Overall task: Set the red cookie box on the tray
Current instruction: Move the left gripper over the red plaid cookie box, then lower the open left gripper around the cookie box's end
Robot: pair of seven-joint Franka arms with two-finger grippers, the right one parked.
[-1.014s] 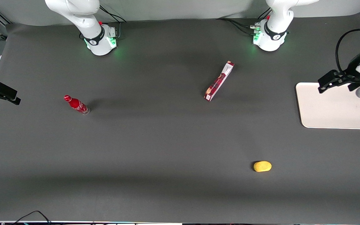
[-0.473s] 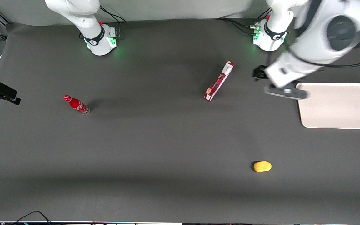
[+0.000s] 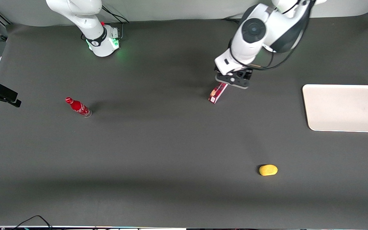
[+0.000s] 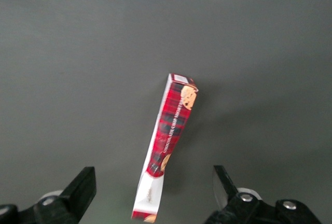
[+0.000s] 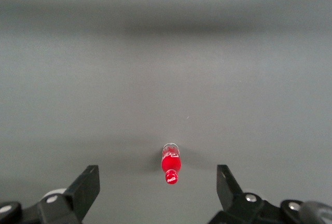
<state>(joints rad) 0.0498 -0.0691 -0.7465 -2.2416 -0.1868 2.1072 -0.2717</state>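
The red cookie box (image 3: pixel 217 93) lies on the dark table on a narrow side; only its end nearer the front camera shows, the rest is hidden under my gripper. In the left wrist view the red cookie box (image 4: pixel 166 143) runs lengthwise between the two fingers. My gripper (image 3: pixel 232 79) hovers above the box's end farther from the front camera. It is open, its fingers (image 4: pixel 81 187) spread wide on either side of the box without touching it. The off-white tray (image 3: pixel 343 108) lies empty toward the working arm's end of the table.
A small red bottle (image 3: pixel 78 107) stands toward the parked arm's end of the table. A yellow rounded object (image 3: pixel 268 170) lies nearer the front camera than the tray and the box.
My arm has swung from above the tray's edge toward the parked arm's end and now hovers over the cookie box. The box, tray, bottle and yellow object have not moved.
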